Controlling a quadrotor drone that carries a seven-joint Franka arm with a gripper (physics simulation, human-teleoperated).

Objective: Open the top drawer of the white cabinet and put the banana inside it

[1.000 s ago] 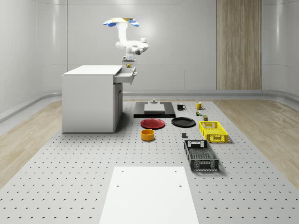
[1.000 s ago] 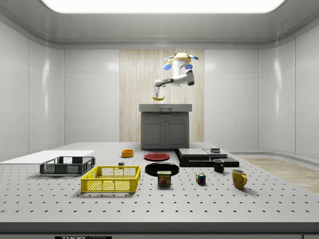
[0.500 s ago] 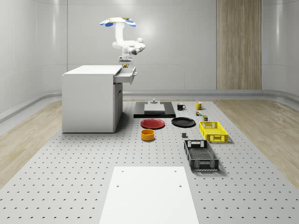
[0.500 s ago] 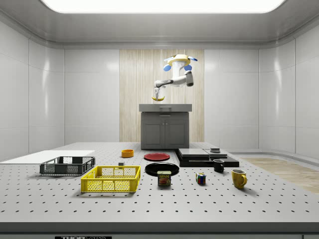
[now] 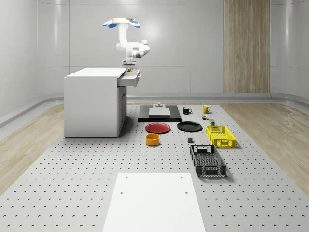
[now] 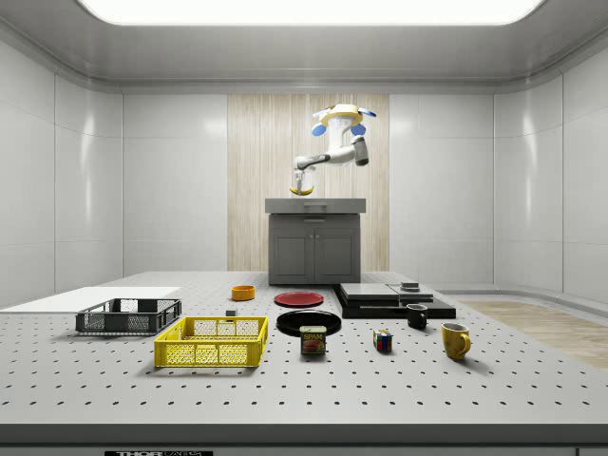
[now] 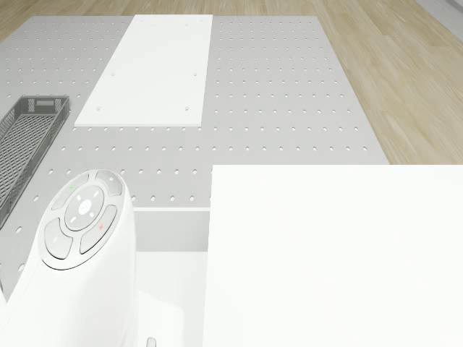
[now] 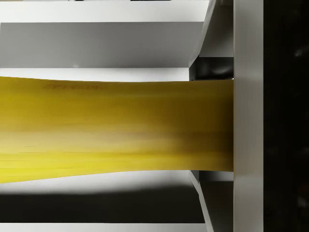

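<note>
The drone hovers above the front edge of the white cabinet, whose top drawer stands pulled out. Its arm bends down to the gripper, which is shut on the yellow banana just above the open drawer. In the side view the gripper hangs over the left part of the cabinet top. The wrist view looks past the banana held crosswise, with the drawer's white walls beneath it.
On the floor lie a red plate, black plate, orange bowl, yellow basket, dark basket, black platform, mugs and a white board. The drone view shows the cabinet top.
The drone and arm drifted toward the whole-scene view's left, carrying the banana over the drawer. In the last half second they have hardly moved.
</note>
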